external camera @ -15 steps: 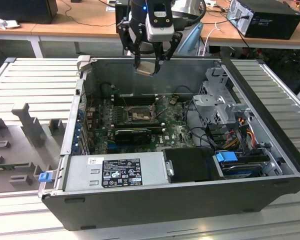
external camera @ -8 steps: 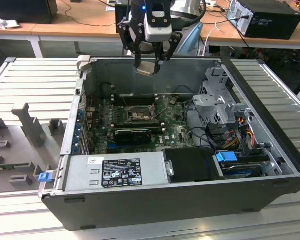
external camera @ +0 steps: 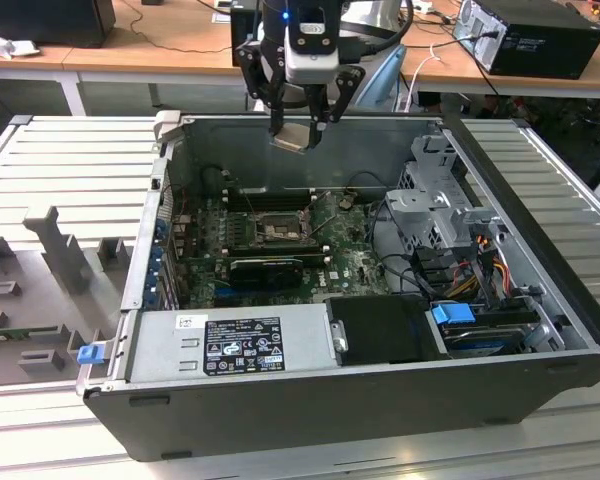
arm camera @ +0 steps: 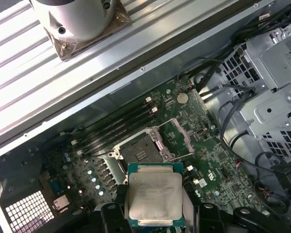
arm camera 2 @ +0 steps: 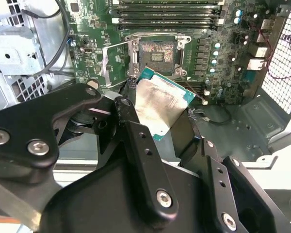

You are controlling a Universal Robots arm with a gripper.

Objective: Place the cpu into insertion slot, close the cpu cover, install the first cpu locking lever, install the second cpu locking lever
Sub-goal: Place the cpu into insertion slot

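Two fingers (arm camera 2: 136, 141) clamped on the cpu (arm camera: 154, 199), chip pinched between them, well above the open insertion slot (arm camera: 141, 151)

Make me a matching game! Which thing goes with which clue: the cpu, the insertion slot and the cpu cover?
Things:
1. cpu
2. insertion slot
3. cpu cover

Clues:
A. open and empty, set in the green motherboard
B. swung open, standing beside the socket
C. pinched in the fingers, up above the computer case

Pairs: 1-C, 2-A, 3-B
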